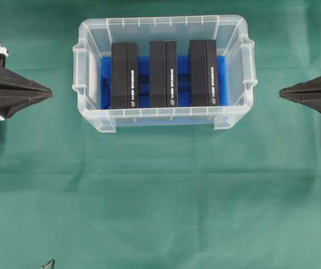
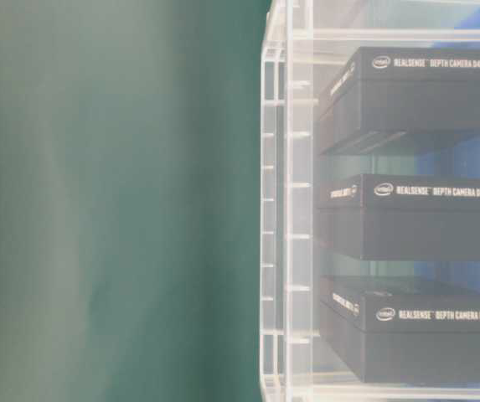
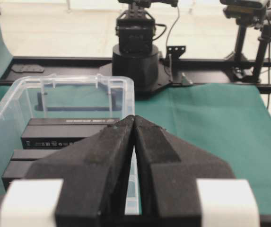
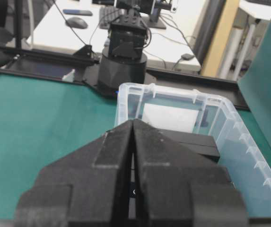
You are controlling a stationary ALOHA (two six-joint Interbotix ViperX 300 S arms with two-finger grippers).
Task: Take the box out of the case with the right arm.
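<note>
The clear plastic case (image 1: pixel 90 67) stands at the top middle of the green cloth, with a blue sheet on its bottom. Inside it three black boxes stand side by side: left (image 1: pixel 124 75), middle (image 1: pixel 163 74) and right (image 1: pixel 203 73). The table-level view shows them through the case wall (image 2: pixel 286 209), with white lettering on the middle box (image 2: pixel 411 216). My right gripper (image 1: pixel 281 93) hovers right of the case, outside it, shut and empty; its tips (image 4: pixel 133 121) point at the case (image 4: pixel 249 156). My left gripper (image 1: pixel 51 93) hovers left of the case, shut and empty, tips (image 3: pixel 134 117) together.
Green cloth (image 1: pixel 160 196) covers the table around the case. The opposite arm's black base (image 3: pixel 135 56) stands beyond the case in the left wrist view, and the other base (image 4: pixel 124 61) in the right wrist view. A small dark object (image 1: pixel 48 263) lies at the bottom edge.
</note>
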